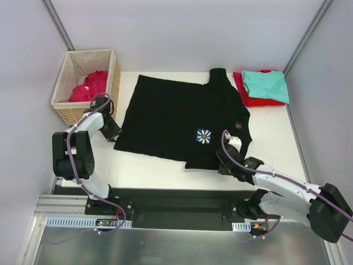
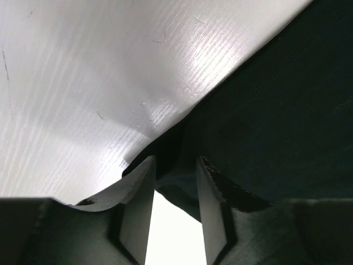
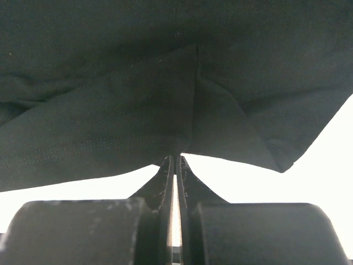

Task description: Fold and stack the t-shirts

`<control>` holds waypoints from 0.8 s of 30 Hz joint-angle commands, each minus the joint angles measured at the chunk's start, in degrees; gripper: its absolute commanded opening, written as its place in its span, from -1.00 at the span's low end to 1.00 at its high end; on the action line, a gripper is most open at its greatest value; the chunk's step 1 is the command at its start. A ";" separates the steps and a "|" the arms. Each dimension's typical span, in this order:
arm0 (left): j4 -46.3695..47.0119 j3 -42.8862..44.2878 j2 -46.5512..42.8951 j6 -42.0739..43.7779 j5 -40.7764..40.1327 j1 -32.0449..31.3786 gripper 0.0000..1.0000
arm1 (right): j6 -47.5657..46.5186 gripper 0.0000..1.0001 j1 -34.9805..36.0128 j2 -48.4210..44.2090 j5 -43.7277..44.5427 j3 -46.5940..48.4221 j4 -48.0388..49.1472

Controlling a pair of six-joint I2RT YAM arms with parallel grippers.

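A large black t-shirt [image 1: 171,116] with a small white-blue flower print [image 1: 204,136] lies spread flat on the white table [image 1: 276,143]. My left gripper [image 1: 114,132] is at the shirt's near left corner. In the left wrist view its fingers [image 2: 176,163] stand partly closed, with a fold of the black t-shirt [image 2: 276,110] filling the gap at their tips. My right gripper [image 1: 223,164] is at the near hem, right of the print. In its wrist view the gripper [image 3: 175,156] is pinched shut on the hem of the black t-shirt [image 3: 138,83], which rises to a small peak there.
A folded teal t-shirt [image 1: 266,84] lies on a red one [image 1: 251,99] at the table's back right corner. A wicker basket [image 1: 71,114] at the back left holds a crimson-pink t-shirt [image 1: 91,87]. Grey walls close in both sides.
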 commanded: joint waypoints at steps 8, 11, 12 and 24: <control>1.09 1.75 2.07 -0.51 -0.85 0.38 -0.76 | -0.54 -0.99 -0.77 0.27 -0.72 -0.31 1.13; 1.17 1.66 2.33 -0.51 -0.76 0.38 -0.88 | -0.54 -0.99 -1.04 0.18 -0.72 -0.57 1.21; 1.35 1.58 2.33 -0.51 -0.76 0.38 -1.00 | -0.46 -0.99 -1.04 0.27 -0.89 -0.57 1.30; 2.49 -2.46 -12.14 0.54 3.89 0.12 -1.00 | -2.12 -0.99 -1.13 -3.33 0.94 3.81 -3.26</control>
